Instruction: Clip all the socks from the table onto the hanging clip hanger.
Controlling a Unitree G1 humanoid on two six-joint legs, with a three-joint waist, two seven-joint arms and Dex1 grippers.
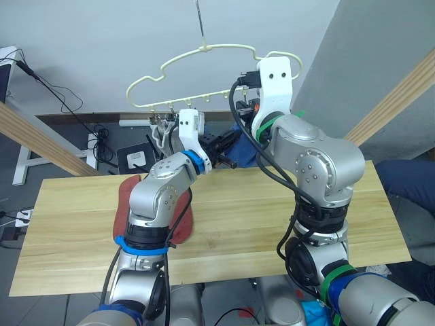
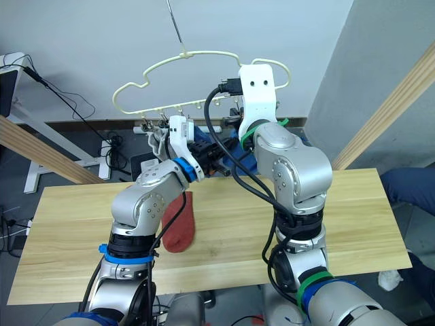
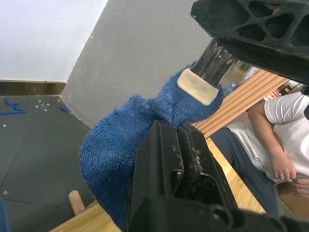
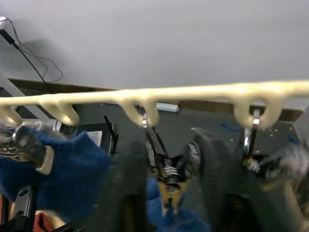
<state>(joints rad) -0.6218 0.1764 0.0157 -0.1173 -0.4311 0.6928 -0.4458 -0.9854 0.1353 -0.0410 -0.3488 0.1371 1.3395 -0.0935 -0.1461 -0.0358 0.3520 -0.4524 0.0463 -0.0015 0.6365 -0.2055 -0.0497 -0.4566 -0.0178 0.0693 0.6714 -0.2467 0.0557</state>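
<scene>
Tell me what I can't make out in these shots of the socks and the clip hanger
- Red sock on the table: partly covered by the left arm in both eye views.
- Blue sock held in the left gripper: lower end hidden behind the fingers in the left wrist view.
- Right gripper: fingers blurred in the right wrist view, and the clip between them is unclear.
- Sock count: arms block the hanger's clips.
</scene>
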